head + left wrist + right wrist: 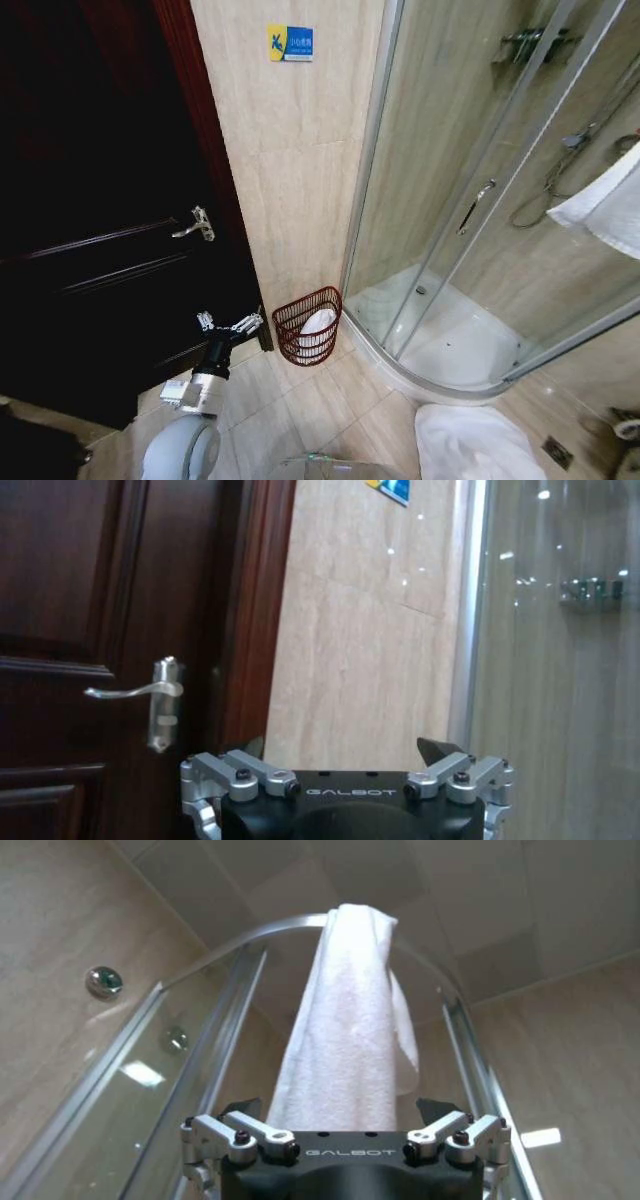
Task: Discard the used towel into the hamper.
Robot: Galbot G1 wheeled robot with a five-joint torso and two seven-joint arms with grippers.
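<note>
Facing hung towel (345, 1027), right end effector (345, 1114) wide and empty; misaligned closing risks missing it, hamper (308, 325) well apart.

Head view downward, wrist views upward, door (100, 200) shared

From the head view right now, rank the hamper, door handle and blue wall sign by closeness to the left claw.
1. Hamper, just right of the left claw, against the wall.
2. Door handle, above it on the dark door.
3. Blue wall sign, high on the tiles.
</note>
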